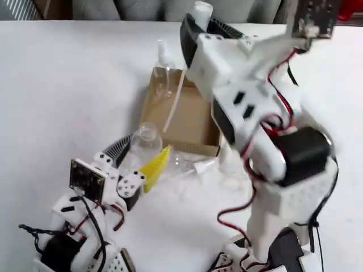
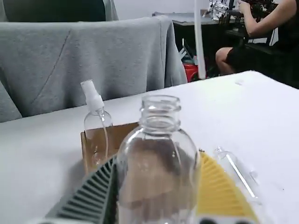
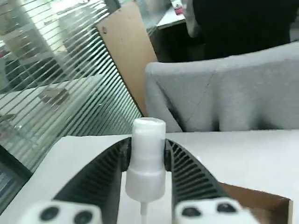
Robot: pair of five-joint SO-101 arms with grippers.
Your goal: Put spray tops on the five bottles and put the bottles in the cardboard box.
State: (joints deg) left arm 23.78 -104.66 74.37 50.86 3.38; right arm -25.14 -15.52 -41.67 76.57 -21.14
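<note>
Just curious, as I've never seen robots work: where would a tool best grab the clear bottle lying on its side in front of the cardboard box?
Probably around the lying bottle at its round body, coming down from above with the tool closing across its width. It lies flat on the table, leaving its upper side open.
</note>
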